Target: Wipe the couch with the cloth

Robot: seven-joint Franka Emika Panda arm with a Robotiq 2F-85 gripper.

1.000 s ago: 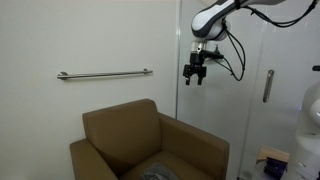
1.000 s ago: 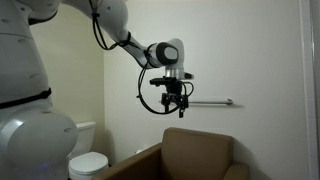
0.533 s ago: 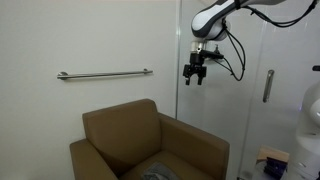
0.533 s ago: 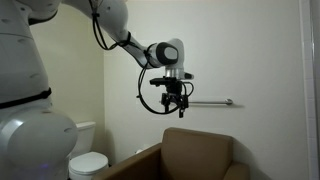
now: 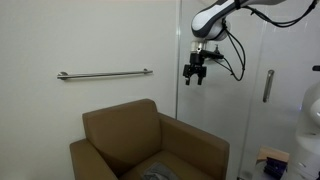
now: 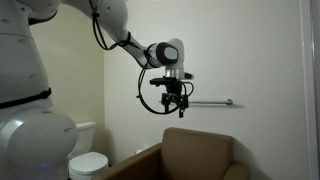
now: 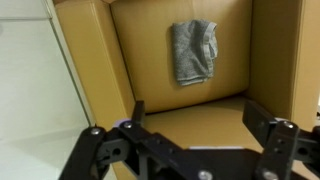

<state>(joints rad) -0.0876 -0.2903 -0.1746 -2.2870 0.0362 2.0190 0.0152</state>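
The gripper [image 5: 193, 80] hangs high above the couch [image 5: 125, 135] with its jaws wide open and nothing in them, so I think the job is at its first step: getting the cloth [image 7: 193, 52]. The cloth lies loosely folded on the seat between the two big arms, so the next move should be to go straight down and pinch it. There is lots of open air above the seat, but the arms and back stand close around it.

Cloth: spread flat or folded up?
Folded, loosely: in the wrist view the cloth lies on the couch seat as a narrow, creased bundle, not a flat sheet.
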